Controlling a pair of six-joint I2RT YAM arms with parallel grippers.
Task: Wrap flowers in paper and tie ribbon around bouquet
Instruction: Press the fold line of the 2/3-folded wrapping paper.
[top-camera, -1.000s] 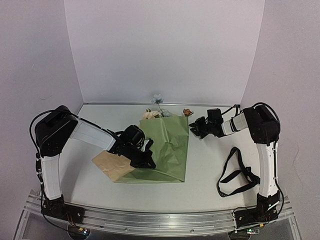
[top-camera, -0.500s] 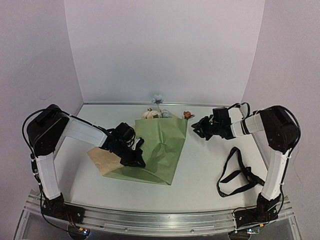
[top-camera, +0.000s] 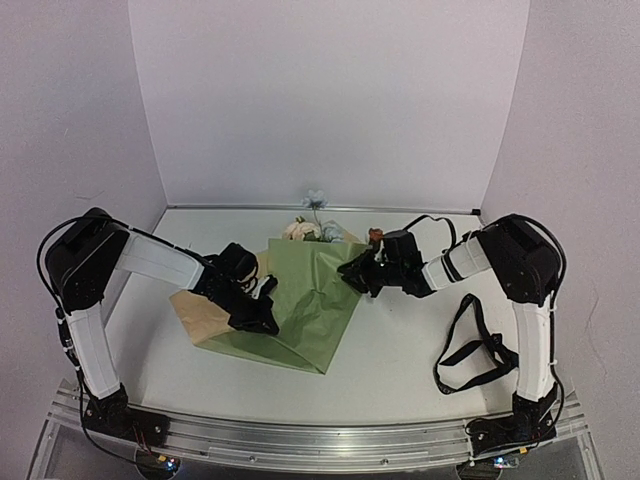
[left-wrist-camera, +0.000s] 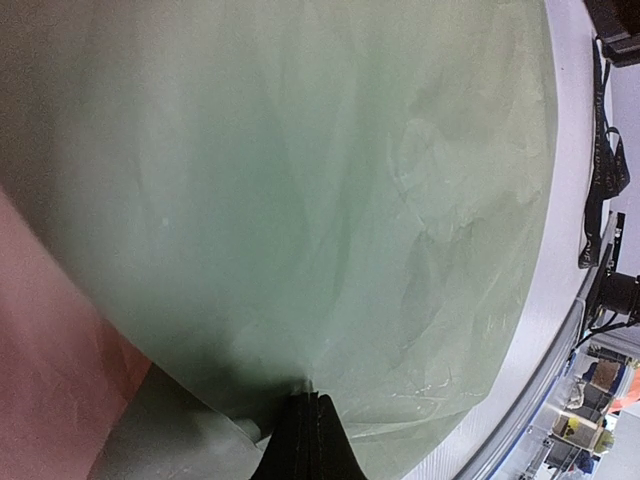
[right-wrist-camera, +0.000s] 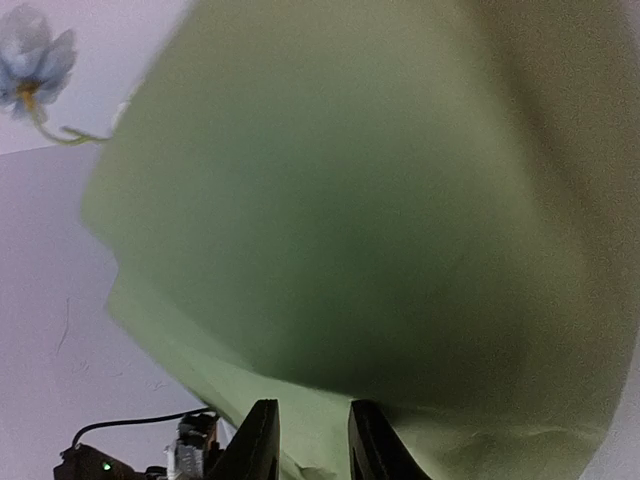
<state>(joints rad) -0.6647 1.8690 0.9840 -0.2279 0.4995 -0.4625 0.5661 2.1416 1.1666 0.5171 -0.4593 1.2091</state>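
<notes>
right jaws have swung left to the paper (top-camera: 318, 292), parted; left jaws clamped on it

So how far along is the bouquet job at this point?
Early in the wrap. Done: the flowers lie under the paper, heads poking out at the far end. In hand: the left end effector is shut on a paper fold; the right end effector, jaws apart, is at the paper's right edge. Remaining: the paper is not rolled closed, and the ribbon lies untouched on the table.
</notes>
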